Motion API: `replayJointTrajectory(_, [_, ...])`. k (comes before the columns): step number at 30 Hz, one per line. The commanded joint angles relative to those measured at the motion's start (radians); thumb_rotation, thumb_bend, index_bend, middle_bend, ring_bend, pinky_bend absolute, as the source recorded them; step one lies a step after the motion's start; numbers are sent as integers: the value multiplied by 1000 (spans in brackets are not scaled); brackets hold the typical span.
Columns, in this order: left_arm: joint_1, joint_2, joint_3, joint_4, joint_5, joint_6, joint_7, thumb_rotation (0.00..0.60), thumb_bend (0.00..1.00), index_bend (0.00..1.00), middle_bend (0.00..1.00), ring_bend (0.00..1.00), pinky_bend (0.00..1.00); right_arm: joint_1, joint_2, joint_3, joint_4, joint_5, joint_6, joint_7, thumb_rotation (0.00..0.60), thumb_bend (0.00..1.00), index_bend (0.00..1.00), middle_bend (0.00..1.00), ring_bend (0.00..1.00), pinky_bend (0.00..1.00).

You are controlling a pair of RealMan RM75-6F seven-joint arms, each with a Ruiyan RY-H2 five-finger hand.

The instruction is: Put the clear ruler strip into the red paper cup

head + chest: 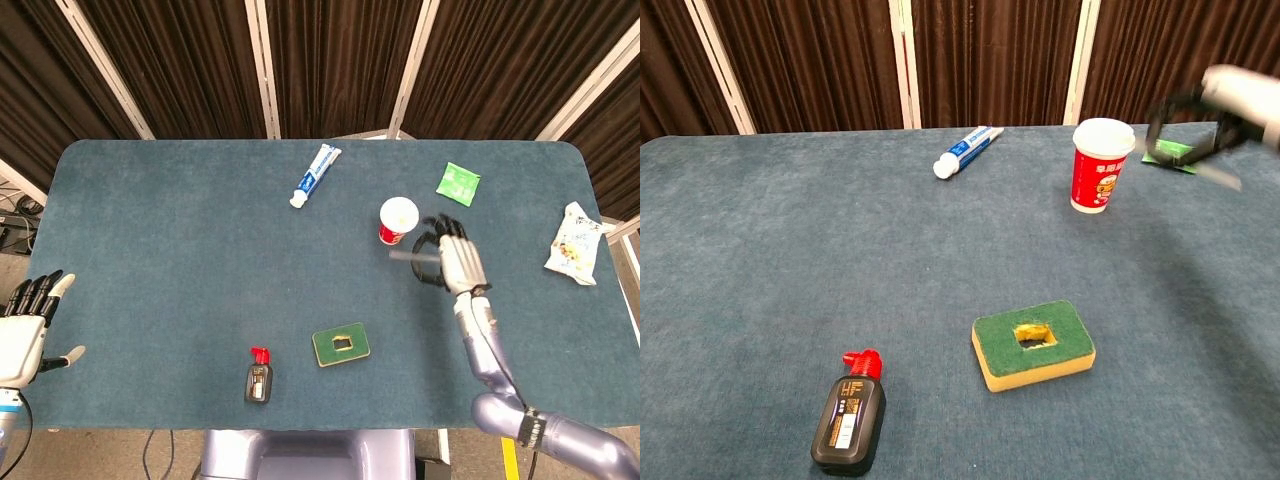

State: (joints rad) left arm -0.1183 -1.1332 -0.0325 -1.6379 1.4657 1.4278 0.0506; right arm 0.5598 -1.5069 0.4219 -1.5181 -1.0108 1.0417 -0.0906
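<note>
I have the clear ruler strip (pixel 408 257) pinched in my right hand (pixel 452 260), lifted off the table (pixel 180 260) and lying roughly level just beside the red paper cup (pixel 397 221), its free end near the cup's side. The chest view is motion-blurred, so I cannot tell exactly how the fingers (pixel 1185 100) wrap the strip. My left hand (pixel 28 325) hangs off the table's left edge, fingers spread, holding nothing.

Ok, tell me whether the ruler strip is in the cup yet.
Out. The right hand holds the ruler strip in the air beside the red cup.
</note>
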Motion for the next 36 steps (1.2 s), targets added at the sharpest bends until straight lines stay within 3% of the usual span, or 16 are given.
replayJointTrajectory(1, [0,0,0,0,0,0,0,600,34,27,0,0,0,-12,84,175,-159,133,20,173,600,410,551,170,0,0])
replayJointTrajectory(5, [0,0,1,0,1,-1,0,600,33,27,0,0,0,6,110,325,-217,279,-32,340,600,410,554,171,0,0])
replayJointTrajectory(9, [-1,1,0,-1,-1,-2,-4,600,32,26,0,0,0,40,103,413,-191,387,-92,475,600,411,572,189,0,0])
replayJointTrajectory(12, [-1,1,0,-1,-2,-4,-8,600,33,27,0,0,0,57,73,449,-160,438,-111,562,600,413,578,192,0,0])
replayJointTrajectory(23, [-2,7,-3,-2,-10,-11,-32,600,33,27,0,0,0,125,-80,483,18,452,-137,798,600,418,601,208,0,0])
replayJointTrajectory(36, [-2,9,-4,0,-11,-13,-43,600,34,27,0,0,0,142,-190,410,182,266,-91,907,600,431,609,212,0,0])
